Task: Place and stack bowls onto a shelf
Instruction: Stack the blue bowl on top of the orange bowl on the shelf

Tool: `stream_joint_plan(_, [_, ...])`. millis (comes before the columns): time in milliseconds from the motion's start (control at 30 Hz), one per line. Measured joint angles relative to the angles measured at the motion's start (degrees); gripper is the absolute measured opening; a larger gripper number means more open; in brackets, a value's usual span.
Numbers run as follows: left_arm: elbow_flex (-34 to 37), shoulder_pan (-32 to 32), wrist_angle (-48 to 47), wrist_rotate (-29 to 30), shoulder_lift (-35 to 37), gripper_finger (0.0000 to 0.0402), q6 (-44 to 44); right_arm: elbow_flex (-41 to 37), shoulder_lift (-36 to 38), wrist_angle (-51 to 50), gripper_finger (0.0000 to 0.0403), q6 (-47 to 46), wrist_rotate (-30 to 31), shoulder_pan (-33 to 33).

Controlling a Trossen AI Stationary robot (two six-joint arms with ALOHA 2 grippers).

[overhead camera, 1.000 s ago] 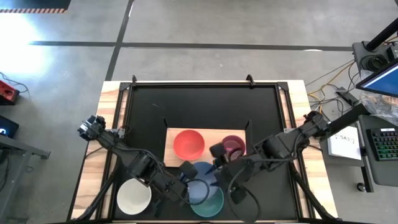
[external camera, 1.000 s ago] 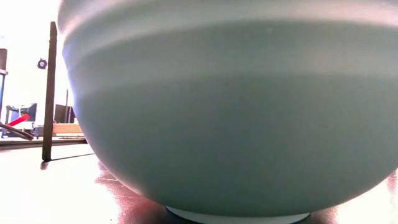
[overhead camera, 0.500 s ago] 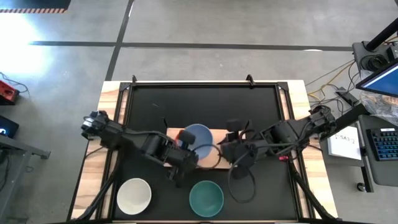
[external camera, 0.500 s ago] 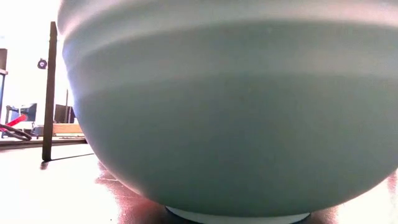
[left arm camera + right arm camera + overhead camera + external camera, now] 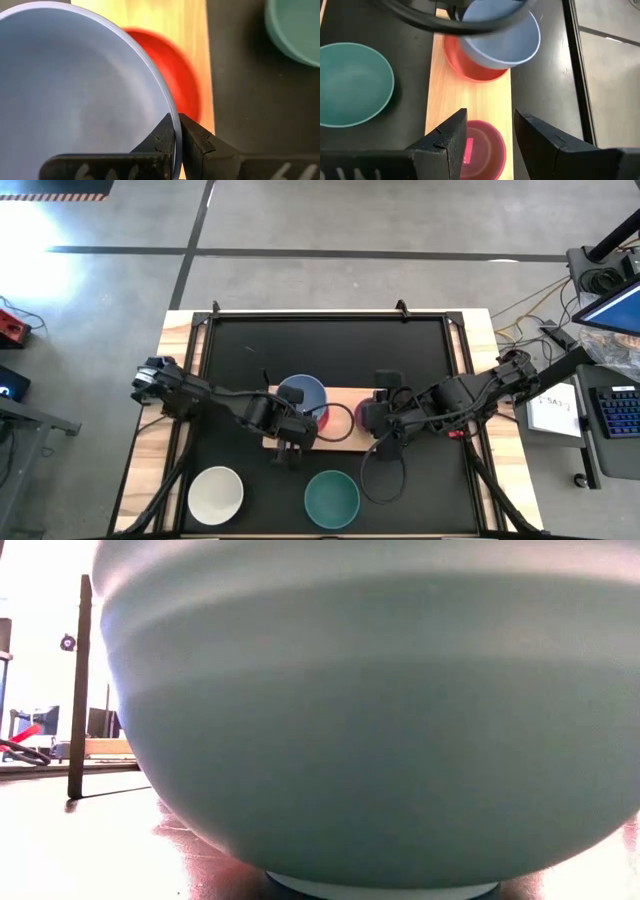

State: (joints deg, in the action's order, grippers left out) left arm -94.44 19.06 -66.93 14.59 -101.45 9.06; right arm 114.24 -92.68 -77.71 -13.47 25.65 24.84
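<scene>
My left gripper (image 5: 176, 124) is shut on the grey-blue bowl (image 5: 302, 392), held over the red bowl (image 5: 176, 75), which sits on the light-wood shelf (image 5: 340, 442). In the right wrist view the grey-blue bowl (image 5: 506, 40) hangs tilted above the red bowl (image 5: 470, 72). My right gripper (image 5: 490, 137) is open above the magenta bowl (image 5: 481, 150) at the shelf's right end, one finger on either side of it. The teal bowl (image 5: 331, 498) and white bowl (image 5: 216, 494) rest on the black tabletop near its near edge. The other bowls are in view at the shelf. My left gripper pinches the grey-blue bowl's rim (image 5: 172, 107) on its near side, one finger inside the bowl and one outside. The fingers come slanting from the table's near left. The bowl is lifted and tilted above the red bowl; whether the two bowls touch, I cannot tell.
The teal bowl (image 5: 370, 720) fills the low view and hides nearly everything behind it. A black cable loop (image 5: 380, 470) lies right of the teal bowl. The black tabletop (image 5: 330, 350) stretches beyond the shelf toward the far edge.
My left gripper carried the grey-blue bowl from above the teal bowl at the near edge toward the far edge, lifted, until it came over the red bowl on the shelf. My right gripper drifted slightly right and farther, over the magenta bowl.
</scene>
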Motion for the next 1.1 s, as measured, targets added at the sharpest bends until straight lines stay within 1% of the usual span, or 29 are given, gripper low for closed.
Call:
stream_joint_plan(167, [2.11, -0.7, -0.22, -0.11, 0.02, 0.0, 2.46, 0.0, -0.15, 0.02, 0.0151, 0.0, -0.06, -0.02])
stream_joint_plan(267, [2.35, -0.71, 0.12, -0.12, 0.15, 0.0008, 2.55, -0.02, -0.15, 0.02, 0.015, -0.04, -0.09, -0.02])
stream_joint_plan(400, [2.35, -0.69, 1.16, -0.14, 0.17, 0.0035, 2.51, -0.02, -0.15, 0.04, 0.0154, -0.04, -0.09, -0.02])
stream_joint_plan(667, [2.35, -0.69, 1.13, -0.1, 0.25, 0.0106, 2.49, -0.02, -0.15, 0.07, 0.0151, -0.04, -0.09, -0.02])
stream_joint_plan(800, [2.35, -0.65, 1.44, 2.89, 0.66, 0.0128, 2.64, -0.02, -0.15, 0.06, 0.0151, -0.07, -0.09, -0.02])
stream_joint_plan(867, [2.35, -0.63, 1.42, 4.62, 0.93, 0.0132, 3.04, -0.02, -0.15, 0.06, 0.0152, -0.07, -0.09, -0.02])
stream_joint_plan(933, [2.35, -0.63, 1.42, 4.84, 1.11, 0.013, 3.15, -0.02, -0.15, 0.06, 0.0154, -0.07, -0.09, -0.02])
stream_joint_plan(1033, [2.35, -0.58, 1.42, 1.92, 1.14, 0.0116, 3.27, -0.02, -0.15, 0.07, 0.0155, -0.07, -0.09, -0.02])
stream_joint_plan(1100, [2.35, -0.5, 1.55, -0.36, 1.09, 0.0098, 3.27, -0.02, -0.15, 0.06, 0.0153, -0.07, -0.09, -0.02])
